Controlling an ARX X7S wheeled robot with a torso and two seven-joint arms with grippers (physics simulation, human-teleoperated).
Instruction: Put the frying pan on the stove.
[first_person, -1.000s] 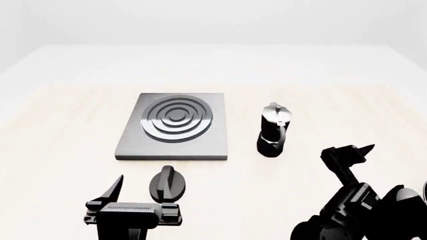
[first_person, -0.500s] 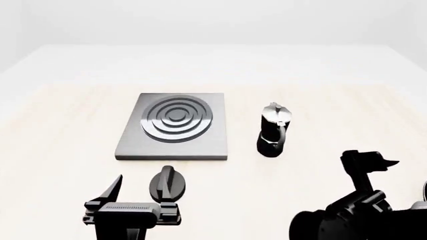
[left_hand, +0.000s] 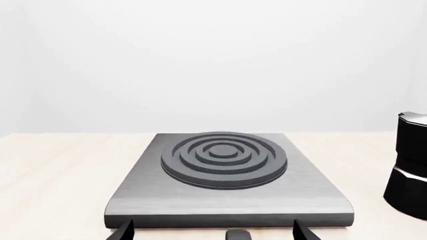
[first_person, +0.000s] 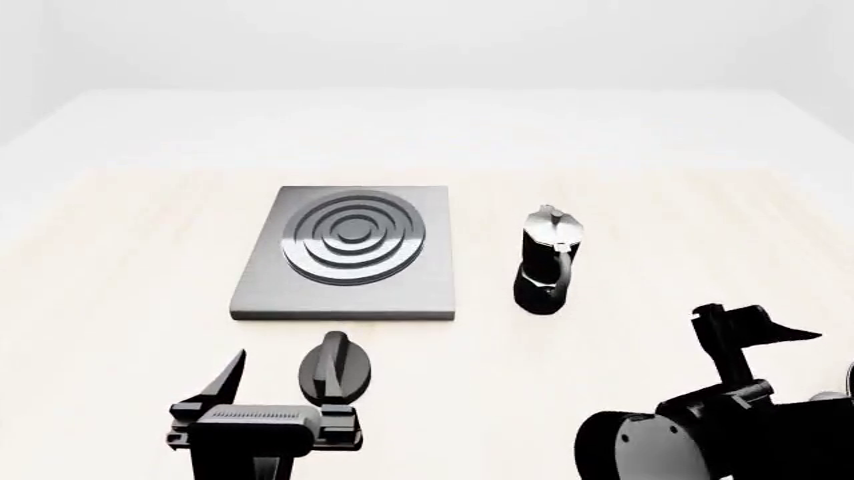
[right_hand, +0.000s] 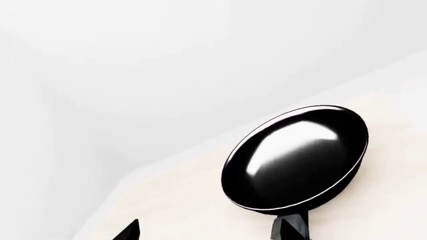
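- Grey square metal stove (first_person: 350, 254) w/ round dark ringed burner lies flat on pale wooden table (first_person: 120, 250), centre-left in head view; nothing on the burner.
- Glossy black round frying pan (right_hand: 295, 158) shows in right wrist view, with just a sliver at the right edge of head view: sits on the table, bowl empty, a stub of dark handle (right_hand: 291, 226) running toward the camera. It is far to the right of the stove and nearer the front.
- Black-and-silver moka pot (first_person: 549, 259) stands upright at approx 3 o'clock of the stove, near but apart.
- Small black round knob (first_person: 336, 366) lies at 6 o'clock of the stove, just beside the left gripper (first_person: 267, 395).
- Left gripper: jaws spread wide, nothing between them; low over the table, pointing at the stove's near edge.
- Right gripper (first_person: 747, 330): at approx 4 o'clock of the moka pot, raised, well apart from it. Fingertips (right_hand: 128, 231) show far apart in wrist view, parted around nothing, aimed at the pan.
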